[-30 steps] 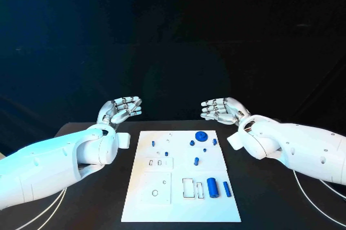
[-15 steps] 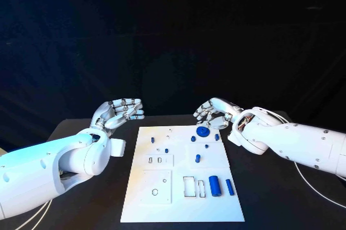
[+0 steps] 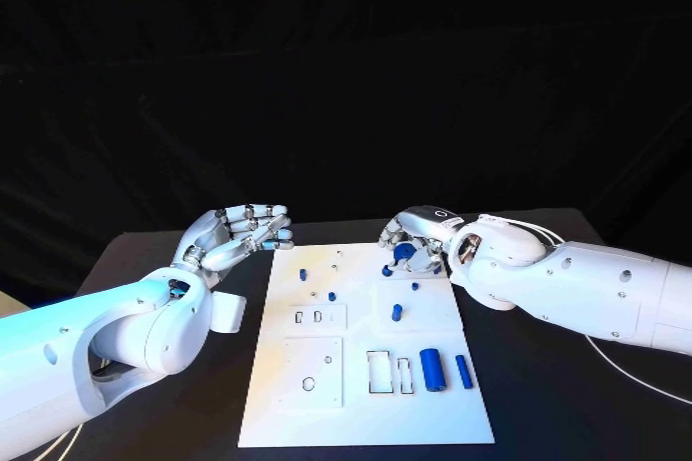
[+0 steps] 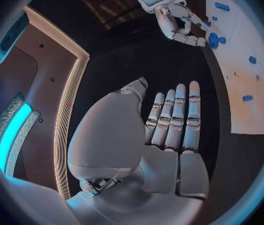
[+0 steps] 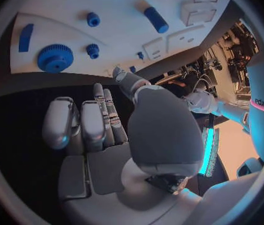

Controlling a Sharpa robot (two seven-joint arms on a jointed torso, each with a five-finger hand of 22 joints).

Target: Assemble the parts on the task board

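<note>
Background: black curtain behind a black table (image 3: 577, 381), seen from the head camera.
Task board: white task board (image 3: 361, 401) lies lengthwise in the table's middle, running from 12 o'clock at the far edge to 6 o'clock near the robot.
Blue gear: a round toothed gear (image 3: 405, 250) stands at the board's far end, about 1 o'clock from the board's centre; in the right wrist view it shows as a blue wheel with a centre hole (image 5: 55, 58).
Small pegs: one small peg (image 3: 303, 275) at 11 o'clock, another (image 3: 332, 296) just inward of it, and a peg (image 3: 397, 312) close to the centre.
Large cylinder: a thick blue cylinder (image 3: 434, 368) lies at 5 o'clock, with a thinner blue bar (image 3: 464, 371) just beside it on the outer side.
Recesses: rectangular cut-outs (image 3: 378, 372) lie next to the cylinder.
Right hand: the right hand (image 3: 415, 233) hovers at the board's far end, fingers bent down around the gear; whether they touch it I cannot tell. The right wrist view shows its fingers (image 5: 82, 122) apart with nothing in them, so it reads as closing but still empty.
Left hand: the left hand (image 3: 235, 233) is raised off the board's far left corner at 10 o'clock, palm toward the robot, fingers loosely curled but spread, grasping nothing; the left wrist view shows them (image 4: 175, 117) straight and side by side.
</note>
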